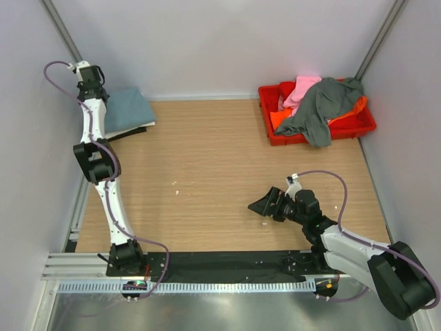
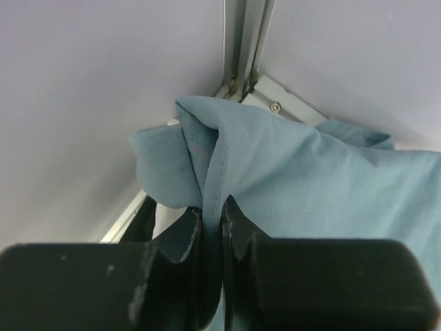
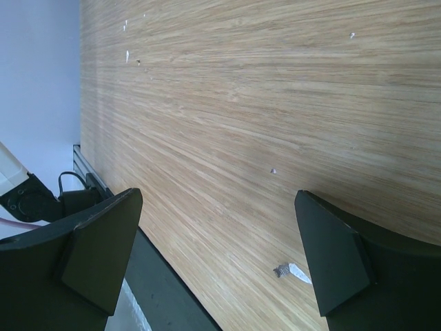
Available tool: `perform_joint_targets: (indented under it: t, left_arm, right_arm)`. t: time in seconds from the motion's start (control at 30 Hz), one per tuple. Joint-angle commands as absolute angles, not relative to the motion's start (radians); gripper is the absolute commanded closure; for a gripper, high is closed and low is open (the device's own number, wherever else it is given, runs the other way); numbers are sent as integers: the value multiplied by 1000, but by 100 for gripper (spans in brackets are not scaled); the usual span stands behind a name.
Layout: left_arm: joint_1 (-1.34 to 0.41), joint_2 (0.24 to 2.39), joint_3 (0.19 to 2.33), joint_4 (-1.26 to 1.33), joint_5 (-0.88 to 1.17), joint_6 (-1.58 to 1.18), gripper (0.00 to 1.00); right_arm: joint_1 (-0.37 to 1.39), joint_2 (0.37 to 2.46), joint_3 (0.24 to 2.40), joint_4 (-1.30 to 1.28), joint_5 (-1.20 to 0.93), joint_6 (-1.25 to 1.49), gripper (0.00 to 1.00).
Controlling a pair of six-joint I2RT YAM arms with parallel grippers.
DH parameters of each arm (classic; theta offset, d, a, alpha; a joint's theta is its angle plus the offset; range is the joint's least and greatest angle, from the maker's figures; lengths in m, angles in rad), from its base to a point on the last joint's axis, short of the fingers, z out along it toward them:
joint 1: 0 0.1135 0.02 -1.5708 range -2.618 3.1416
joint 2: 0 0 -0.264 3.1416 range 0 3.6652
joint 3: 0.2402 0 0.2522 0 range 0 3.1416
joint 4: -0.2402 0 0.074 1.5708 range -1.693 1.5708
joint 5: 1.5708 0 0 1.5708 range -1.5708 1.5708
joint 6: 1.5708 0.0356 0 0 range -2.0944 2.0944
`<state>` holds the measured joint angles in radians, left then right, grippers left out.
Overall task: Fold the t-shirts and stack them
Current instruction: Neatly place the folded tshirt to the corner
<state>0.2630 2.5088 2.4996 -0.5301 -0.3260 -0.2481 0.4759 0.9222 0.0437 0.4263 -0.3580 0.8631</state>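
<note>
A folded blue-grey t-shirt (image 1: 127, 110) lies at the table's far left corner. My left gripper (image 1: 91, 88) is at its left edge, shut on a fold of the blue-grey cloth (image 2: 275, 172); the pinched hem runs down between the fingers (image 2: 182, 238). A dark grey t-shirt (image 1: 320, 107), a pink one (image 1: 301, 88) and an orange one (image 1: 351, 109) are heaped in the red crate (image 1: 365, 125) at the far right. My right gripper (image 1: 265, 205) hovers low over bare wood near the front, wide open and empty (image 3: 217, 241). The edge of a white t-shirt shows beneath the blue-grey one.
The wooden table (image 1: 213, 172) has walls on three sides. A black strip and a metal rail (image 1: 207, 265) run along the near edge. Small white flecks (image 3: 293, 271) lie on the wood under my right gripper.
</note>
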Motion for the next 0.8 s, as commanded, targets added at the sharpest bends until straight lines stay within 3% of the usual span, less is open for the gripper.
perform_joint_targets:
  t: [0.0, 0.13, 0.23, 0.37, 0.4, 0.47, 0.57, 0.77]
  left_arm:
    - [268, 2540, 2522, -361, -371, -203, 90]
    - [301, 2603, 2522, -367, -386, -192, 87]
    - [331, 2625, 2522, -368, -352, -216, 80]
    - [368, 2625, 2523, -383, -333, -259, 35]
    - [371, 2620, 2522, -393, -328, -267, 31]
    - [379, 2596, 2519, -414, -321, -291, 13]
    - [365, 2530, 2462, -439, -356, -307, 2]
    - [327, 2375, 2223, -391, -422, -318, 0]
  right_arm:
    - [480, 965, 54, 451, -357, 853, 0]
    - [480, 989, 61, 456, -357, 853, 0]
    - [480, 1005, 66, 459, -359, 850, 0]
    - [480, 1028, 72, 466, -364, 851, 0]
    - [480, 1031, 75, 468, -365, 851, 0]
    - [480, 1034, 75, 469, -367, 851, 0]
    - [482, 1020, 71, 471, -365, 851, 0]
    - [480, 967, 51, 465, -362, 854, 0]
